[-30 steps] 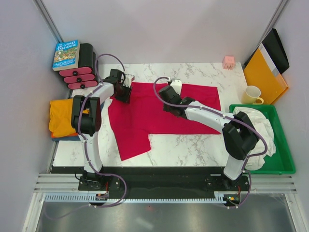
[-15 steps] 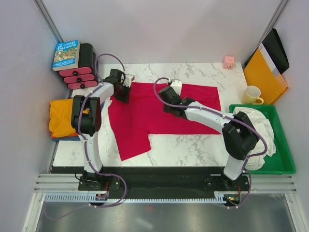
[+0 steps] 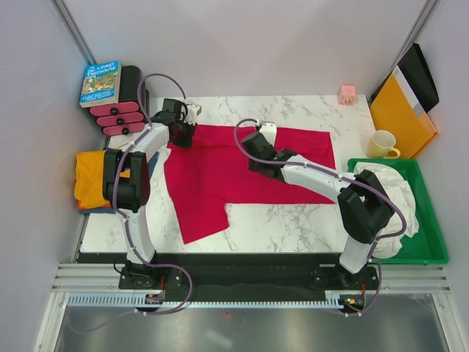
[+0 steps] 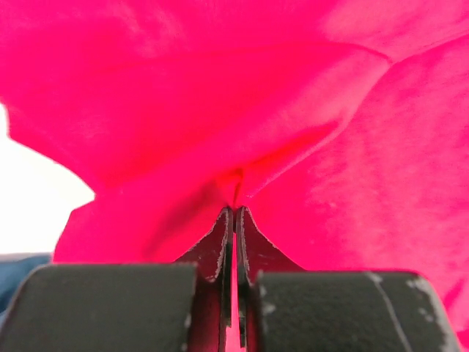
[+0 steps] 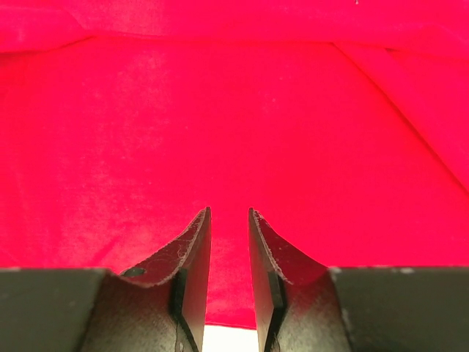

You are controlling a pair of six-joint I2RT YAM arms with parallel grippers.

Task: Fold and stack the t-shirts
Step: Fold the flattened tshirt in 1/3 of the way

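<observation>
The crimson red t-shirt (image 3: 234, 172) lies spread on the marble table (image 3: 293, 220), one sleeve pointing toward the near edge. My left gripper (image 3: 183, 130) is at its far left corner, shut on a pinch of the red fabric (image 4: 293, 110) that puckers at the fingertips (image 4: 234, 209). My right gripper (image 3: 258, 163) hovers low over the shirt's far middle, its fingers (image 5: 229, 213) slightly apart above flat red cloth (image 5: 220, 110), holding nothing. The orange t-shirt (image 3: 91, 176) lies folded at the table's left edge on top of a dark blue one (image 3: 102, 210).
A book (image 3: 100, 82) and pink-ended rollers (image 3: 121, 110) stand at the far left. A pink cube (image 3: 346, 93), yellow mug (image 3: 382, 144) and orange-yellow folder (image 3: 401, 110) sit far right. A green tray (image 3: 432, 249) holds white cloth (image 3: 396, 194).
My left gripper has shut on the red shirt's far left corner and shifted slightly back and left with it. The right arm has barely moved.
</observation>
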